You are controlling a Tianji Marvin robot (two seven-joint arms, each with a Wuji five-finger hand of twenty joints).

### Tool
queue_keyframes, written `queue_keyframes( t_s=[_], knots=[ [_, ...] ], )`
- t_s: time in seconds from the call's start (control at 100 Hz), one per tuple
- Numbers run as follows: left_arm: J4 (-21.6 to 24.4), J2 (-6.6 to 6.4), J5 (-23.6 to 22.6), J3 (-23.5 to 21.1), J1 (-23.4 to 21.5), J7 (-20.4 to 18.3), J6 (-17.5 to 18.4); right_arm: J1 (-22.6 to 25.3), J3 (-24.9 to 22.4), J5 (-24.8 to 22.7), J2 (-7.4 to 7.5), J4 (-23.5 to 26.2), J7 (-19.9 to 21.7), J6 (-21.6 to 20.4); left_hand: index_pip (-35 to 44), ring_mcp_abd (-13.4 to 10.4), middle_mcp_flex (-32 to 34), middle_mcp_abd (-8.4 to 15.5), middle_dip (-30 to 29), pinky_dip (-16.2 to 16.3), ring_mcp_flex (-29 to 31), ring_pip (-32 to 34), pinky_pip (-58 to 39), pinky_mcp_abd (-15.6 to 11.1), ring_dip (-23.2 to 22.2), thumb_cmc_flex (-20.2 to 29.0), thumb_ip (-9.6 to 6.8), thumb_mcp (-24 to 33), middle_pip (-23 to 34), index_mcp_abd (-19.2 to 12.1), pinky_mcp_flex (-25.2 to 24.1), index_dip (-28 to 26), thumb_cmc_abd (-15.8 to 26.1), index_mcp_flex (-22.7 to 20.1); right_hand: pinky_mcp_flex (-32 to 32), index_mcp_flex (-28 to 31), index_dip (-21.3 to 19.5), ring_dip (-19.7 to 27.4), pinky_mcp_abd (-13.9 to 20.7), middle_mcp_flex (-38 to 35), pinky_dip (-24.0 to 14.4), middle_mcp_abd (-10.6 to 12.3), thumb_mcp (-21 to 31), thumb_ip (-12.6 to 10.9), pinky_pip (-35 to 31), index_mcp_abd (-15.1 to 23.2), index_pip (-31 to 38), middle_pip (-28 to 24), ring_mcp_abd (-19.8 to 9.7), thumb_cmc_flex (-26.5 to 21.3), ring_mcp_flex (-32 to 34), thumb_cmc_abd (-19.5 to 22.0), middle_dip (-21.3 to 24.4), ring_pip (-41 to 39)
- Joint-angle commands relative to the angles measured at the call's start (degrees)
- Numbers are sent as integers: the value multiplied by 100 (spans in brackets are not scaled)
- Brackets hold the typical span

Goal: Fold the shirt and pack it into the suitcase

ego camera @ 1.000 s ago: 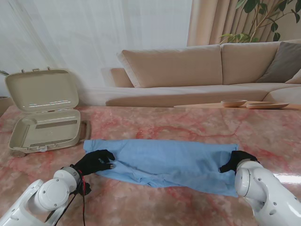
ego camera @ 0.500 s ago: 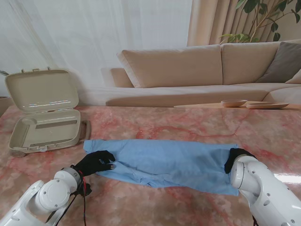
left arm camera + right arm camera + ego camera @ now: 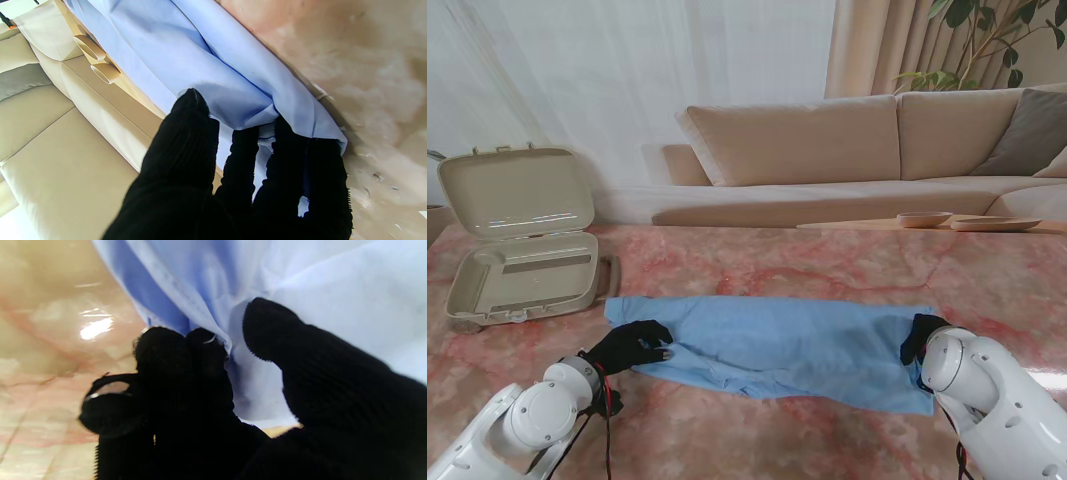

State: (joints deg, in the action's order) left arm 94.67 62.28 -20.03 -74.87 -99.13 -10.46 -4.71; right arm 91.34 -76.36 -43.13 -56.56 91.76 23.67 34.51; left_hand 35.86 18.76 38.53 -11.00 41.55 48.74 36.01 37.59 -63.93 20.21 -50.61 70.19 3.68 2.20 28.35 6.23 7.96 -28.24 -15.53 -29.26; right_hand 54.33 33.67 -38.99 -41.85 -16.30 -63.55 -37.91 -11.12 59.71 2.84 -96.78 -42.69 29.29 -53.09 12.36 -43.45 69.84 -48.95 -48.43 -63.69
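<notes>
Blue shirt (image 3: 777,345) loose in my part-open left robot hand (image 3: 632,343), my right robot hand (image 3: 922,337) closing on it; mid-fold, next lift both ends together.

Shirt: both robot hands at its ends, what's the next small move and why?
Probably lift both ends together and carry the near edge away from me for a fold. The left robot hand is part open and the right robot hand is closing on cloth of the shirt, which lies as a long band; the suitcase stands open.

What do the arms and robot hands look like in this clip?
Both arms are glossy white with rounded joint housings. Left robot hand and right robot hand wear black ribbed knit gloves. A red cable and a black cable hang at the left wrist.
</notes>
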Motion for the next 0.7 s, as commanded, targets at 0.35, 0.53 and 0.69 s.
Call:
queue_keyframes(
  t_s=[0.35, 0.53, 0.69],
  knots=[
    [-19, 22, 31, 19, -74, -2, -62, 413, 19, -268, -281, -211, -474, -211, 143, 112, 53, -26, 111, -10, -87, 111, -48, 168, -80, 232, -84, -93, 28, 71, 7, 87, 23, -99, -54, 1193, -405, 13, 361, -151, 86, 131, 406, -12, -550, 4400, 4368, -632, -163, 45, 207, -764, 51, -376],
    [-38, 23, 54, 23, -60, -9, -47, 616, -176, -527, -338, -21, -768, -279, 146, 118, 66, -34, 118, -10, -75, 123, -54, 165, -85, 225, -81, -94, 31, 78, 13, 93, 27, -98, 1, 1211, -269, 85, 235, -231, 208, 112, 497, 105, -504, 4368, 4252, -577, -158, 175, 325, -981, 53, -374],
    [-50, 26, 61, 22, -53, 2, -37, 830, -310, -998, -376, 180, -1020, -370, 150, 120, 73, -25, 123, -11, -69, 131, -60, 164, -90, 213, -77, -102, 36, 67, 25, 96, 36, -98, -397, 1107, -575, 208, -36, 367, 297, -98, -452, 213, -135, 3895, 2886, -163, 115, 1504, -105, -28, 94, 138]
  ],
)
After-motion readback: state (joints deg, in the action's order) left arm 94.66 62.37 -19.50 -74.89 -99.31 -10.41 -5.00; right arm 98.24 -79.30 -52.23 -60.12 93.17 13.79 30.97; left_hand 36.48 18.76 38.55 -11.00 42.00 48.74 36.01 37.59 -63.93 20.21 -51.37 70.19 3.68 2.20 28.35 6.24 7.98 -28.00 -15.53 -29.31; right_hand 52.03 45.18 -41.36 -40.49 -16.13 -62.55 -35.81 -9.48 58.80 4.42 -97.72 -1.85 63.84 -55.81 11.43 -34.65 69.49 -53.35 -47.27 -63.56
